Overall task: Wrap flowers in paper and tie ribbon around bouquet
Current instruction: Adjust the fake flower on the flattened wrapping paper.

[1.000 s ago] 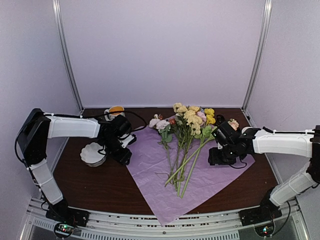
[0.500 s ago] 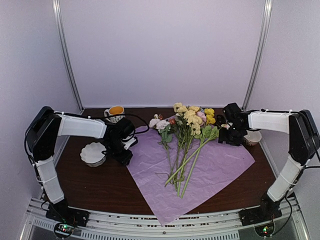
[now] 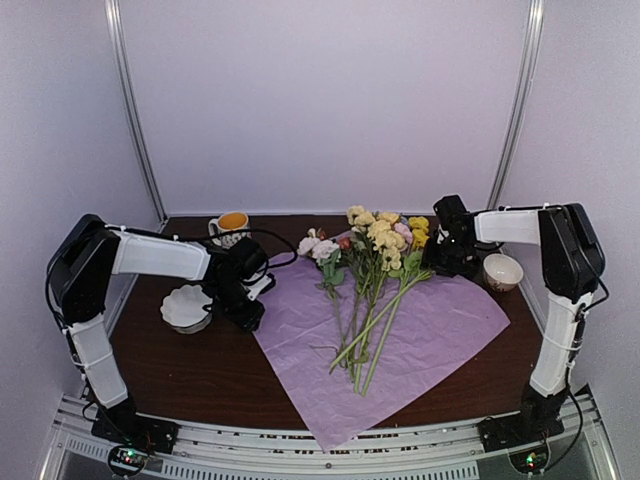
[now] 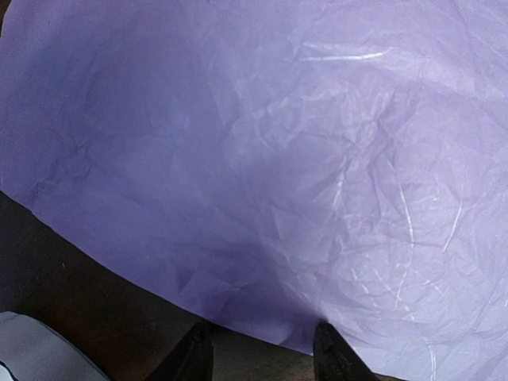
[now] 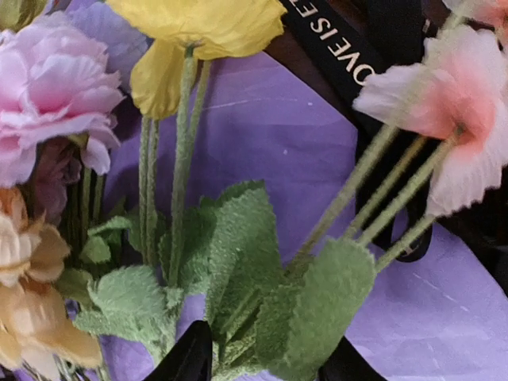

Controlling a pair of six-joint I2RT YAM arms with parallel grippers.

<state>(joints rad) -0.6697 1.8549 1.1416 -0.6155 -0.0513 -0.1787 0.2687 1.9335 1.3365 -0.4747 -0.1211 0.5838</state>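
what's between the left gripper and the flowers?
Only bare paper, clearest in the top view: left gripper at its left edge, flowers farther right.

Mug (image 3: 231, 224), white fluted dish (image 3: 186, 306), small bowl (image 3: 502, 271) on table (image 3: 200, 370).

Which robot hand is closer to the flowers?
Right. The right gripper is at the blooms of the flowers; the left gripper is over the left edge of the paper, away from them.

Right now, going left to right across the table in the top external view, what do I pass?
white fluted dish → mug with orange inside → flowers → small cream bowl
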